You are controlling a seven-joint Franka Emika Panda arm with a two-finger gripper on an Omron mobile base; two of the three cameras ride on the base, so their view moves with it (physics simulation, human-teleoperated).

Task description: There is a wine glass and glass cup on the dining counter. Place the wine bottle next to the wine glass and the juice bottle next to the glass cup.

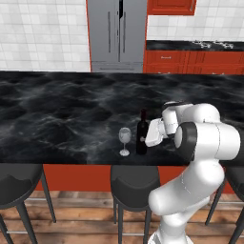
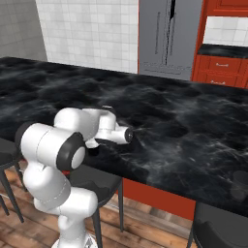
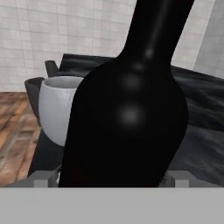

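Note:
The wine bottle (image 1: 142, 133), slim and nearly black, stands upright near the front edge of the dining counter (image 1: 62, 119). The wine glass (image 1: 124, 141) stands just left of it, a small gap apart. My gripper (image 1: 146, 136) reaches in from the bottle's right at mid height. In the hand view the dark wine bottle (image 3: 127, 113) sits between the fingers, which press on both its sides, so the gripper is shut on it. The pale bowl of the wine glass (image 3: 54, 109) shows behind the bottle to the left. The juice bottle is out of view.
Black bar stools (image 1: 133, 183) stand under the counter's front edge, one right below the bottle and another stool (image 1: 16, 183) to the left. A grey fridge (image 1: 116, 33) and the red wall counter (image 1: 195, 57) with a stove lie beyond the dining counter.

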